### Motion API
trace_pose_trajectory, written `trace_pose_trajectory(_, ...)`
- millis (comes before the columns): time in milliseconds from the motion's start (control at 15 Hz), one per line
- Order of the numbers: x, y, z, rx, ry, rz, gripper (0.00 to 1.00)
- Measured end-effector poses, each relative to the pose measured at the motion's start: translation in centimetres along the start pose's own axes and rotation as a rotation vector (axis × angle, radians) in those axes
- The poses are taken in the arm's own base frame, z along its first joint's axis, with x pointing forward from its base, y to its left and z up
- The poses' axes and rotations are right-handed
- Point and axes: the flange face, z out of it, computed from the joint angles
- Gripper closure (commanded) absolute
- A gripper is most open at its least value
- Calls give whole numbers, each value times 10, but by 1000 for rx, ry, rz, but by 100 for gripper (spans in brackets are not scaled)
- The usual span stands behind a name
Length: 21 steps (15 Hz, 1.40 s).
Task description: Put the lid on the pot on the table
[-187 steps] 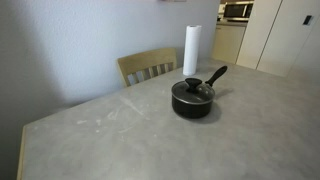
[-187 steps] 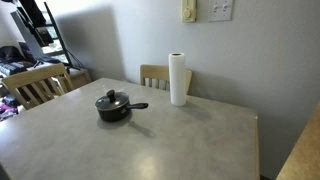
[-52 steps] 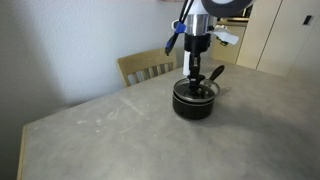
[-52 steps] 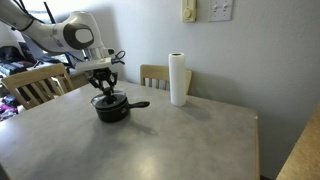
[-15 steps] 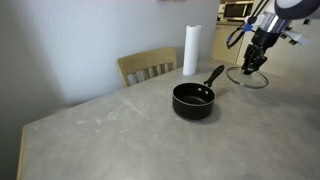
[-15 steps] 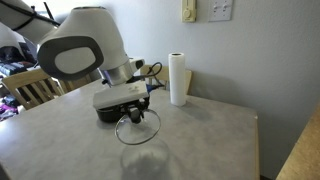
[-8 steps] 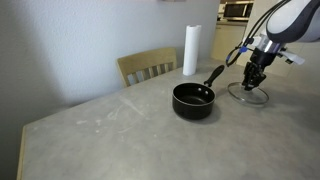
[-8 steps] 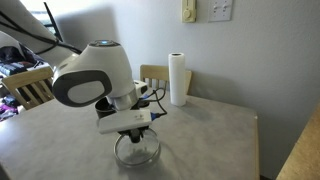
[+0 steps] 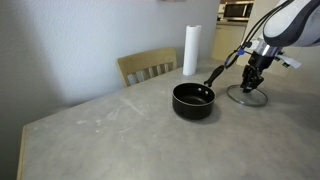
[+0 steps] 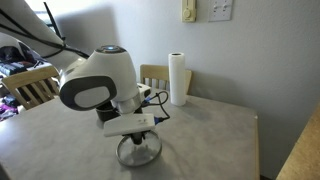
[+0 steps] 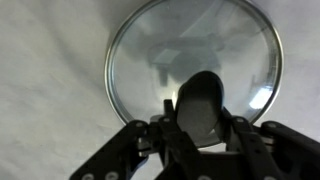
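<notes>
Claw (image 9: 250, 84) is clenched on the small black knob (image 11: 205, 100) of the round clear-glass lid with a metal rim (image 9: 258, 99). The lid is down low at the big grey stone-look bench (image 9: 100, 130); touching or just above it, can't really tell. The small black round pot (image 9: 193, 100) stands uncovered just beside it, long straight handle (image 9: 214, 76) pointing past the lid. In the wrist view the rim (image 11: 107, 72) has bare bench along its left side. A tall white paper-towel roll (image 9: 190, 50) stands back near the far edge, by a light wooden chair (image 9: 148, 66). There's plenty of open bench toward the near edge.
</notes>
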Motion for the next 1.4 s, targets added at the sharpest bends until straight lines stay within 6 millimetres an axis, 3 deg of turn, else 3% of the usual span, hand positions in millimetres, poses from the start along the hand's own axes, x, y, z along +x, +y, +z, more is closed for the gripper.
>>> trace_pose_trajectory(267, 1, 1, -3, -5, 6, 0, 2)
trace_pose_trajectory(333, 3, 2, -7, -11, 9, -3, 0)
trace_pose_trajectory(533, 14, 3, -35, -41, 25, -25, 0)
trace_pose_trajectory(800, 37, -10, -88, -47, 6, -41, 0)
trace_pose_trajectory(1067, 70, -40, -135, -3, -76, 42, 0)
trace_pose_trajectory(1400, 126, -81, -171, 80, -102, 229, 0)
